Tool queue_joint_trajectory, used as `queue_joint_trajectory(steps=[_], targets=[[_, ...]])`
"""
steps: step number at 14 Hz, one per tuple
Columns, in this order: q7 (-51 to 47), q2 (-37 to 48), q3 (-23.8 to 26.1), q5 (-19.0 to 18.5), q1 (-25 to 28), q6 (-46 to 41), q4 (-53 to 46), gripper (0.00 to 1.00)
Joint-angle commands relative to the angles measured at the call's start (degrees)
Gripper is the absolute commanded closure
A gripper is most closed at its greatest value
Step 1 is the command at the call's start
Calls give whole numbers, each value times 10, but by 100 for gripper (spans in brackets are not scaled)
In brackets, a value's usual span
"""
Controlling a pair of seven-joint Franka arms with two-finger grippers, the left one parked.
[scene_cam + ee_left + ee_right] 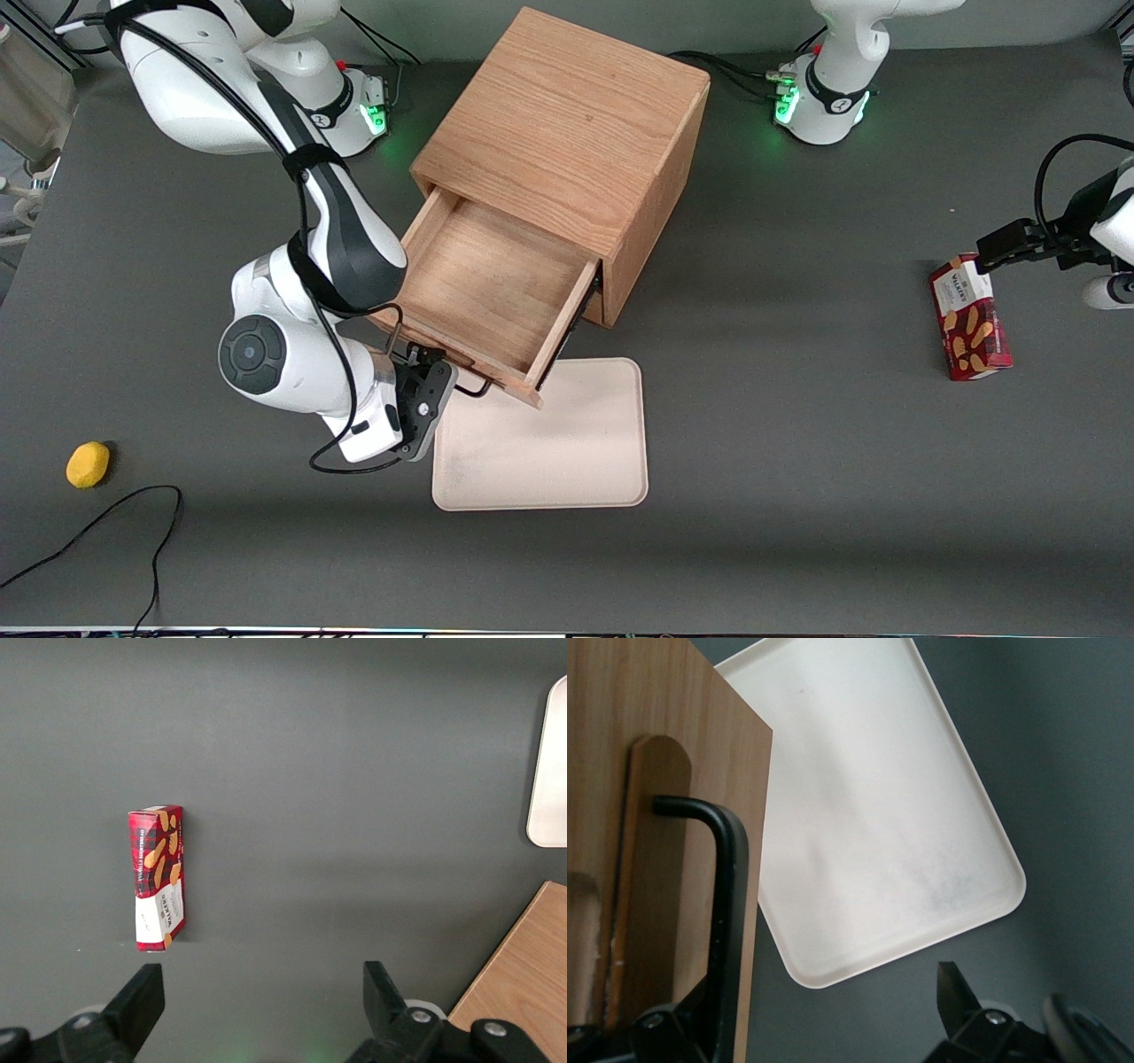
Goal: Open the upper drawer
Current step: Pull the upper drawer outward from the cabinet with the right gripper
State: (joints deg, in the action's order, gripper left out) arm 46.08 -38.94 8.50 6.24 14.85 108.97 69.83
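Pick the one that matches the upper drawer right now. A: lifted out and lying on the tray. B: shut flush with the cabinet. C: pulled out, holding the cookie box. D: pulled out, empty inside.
D: the upper drawer juts out of the cabinet with only bare wood inside; the claw is at its black handle, fingers apart.

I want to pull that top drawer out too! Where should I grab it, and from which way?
Grab the thin black bar handle on the front of the upper drawer, coming from in front of it, over the cream tray. The bar stands off the wood, leaving a gap for fingers. The gripper is at that handle, and the drawer is already pulled out.
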Motion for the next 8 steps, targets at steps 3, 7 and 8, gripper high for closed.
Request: queue_joint_trajectory(steps=[3, 7, 8], targets=[[14, -26, -3, 10, -7, -6, -38, 0], [15, -35, -3, 11, -10, -10, -56, 0], [15, -35, -3, 11, -10, -8, -57, 0]])
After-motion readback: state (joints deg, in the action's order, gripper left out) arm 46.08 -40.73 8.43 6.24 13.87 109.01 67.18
